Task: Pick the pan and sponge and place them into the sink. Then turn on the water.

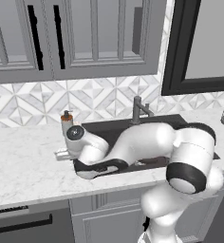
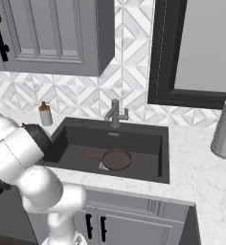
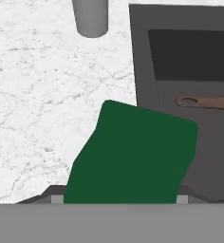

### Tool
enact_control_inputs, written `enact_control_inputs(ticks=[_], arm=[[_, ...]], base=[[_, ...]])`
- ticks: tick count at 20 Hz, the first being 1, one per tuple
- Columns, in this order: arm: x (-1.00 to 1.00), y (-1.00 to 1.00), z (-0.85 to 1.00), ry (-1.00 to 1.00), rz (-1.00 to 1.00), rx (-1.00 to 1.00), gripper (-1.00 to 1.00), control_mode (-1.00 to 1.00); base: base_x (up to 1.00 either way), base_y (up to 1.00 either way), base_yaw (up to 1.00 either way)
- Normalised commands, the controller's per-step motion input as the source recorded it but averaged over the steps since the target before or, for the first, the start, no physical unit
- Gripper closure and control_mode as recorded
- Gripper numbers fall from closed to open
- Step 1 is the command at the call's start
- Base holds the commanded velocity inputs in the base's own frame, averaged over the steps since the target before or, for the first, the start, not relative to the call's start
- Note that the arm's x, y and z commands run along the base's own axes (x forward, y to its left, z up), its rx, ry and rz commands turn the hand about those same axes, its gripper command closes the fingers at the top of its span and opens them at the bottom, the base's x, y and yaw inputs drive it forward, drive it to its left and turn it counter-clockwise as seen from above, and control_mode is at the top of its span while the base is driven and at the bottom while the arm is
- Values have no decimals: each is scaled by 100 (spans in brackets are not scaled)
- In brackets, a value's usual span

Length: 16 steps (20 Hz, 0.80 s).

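The pan (image 2: 117,159) lies in the sink (image 2: 148,134) at the centre of the right base view, its handle pointing left. The faucet (image 2: 115,113) stands behind the sink, the soap dispenser (image 2: 46,115) at its upper left on the table (image 2: 208,184). In the hand view the sponge (image 3: 132,159) sits low at centre, over the sink's left edge.

Brown pan (image 2: 116,159) flat in dark sink (image 2: 164,158); green sponge (image 3: 133,156) tilted over sink's edge.

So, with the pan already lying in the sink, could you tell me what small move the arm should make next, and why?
Probably carry the sponge sideways until it is fully over the sink, then release. In the hand view the green sponge sits between the fingertips, straddling the basin's edge, part still above the marble counter. The pan already rests on the basin floor, and no water runs from the faucet.
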Motion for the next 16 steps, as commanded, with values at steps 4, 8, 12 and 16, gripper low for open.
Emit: enact_control_inputs(ticks=[4,8,12,16], arm=[[-51,-95,100,-9,-27,36,100,-100],[-46,-100,100,0,-35,38,100,-100],[-38,-100,84,4,-41,39,100,-100],[-9,-97,46,12,-43,29,100,-100]], base=[[0,0,0],[0,0,0],[0,0,0],[0,0,0]])
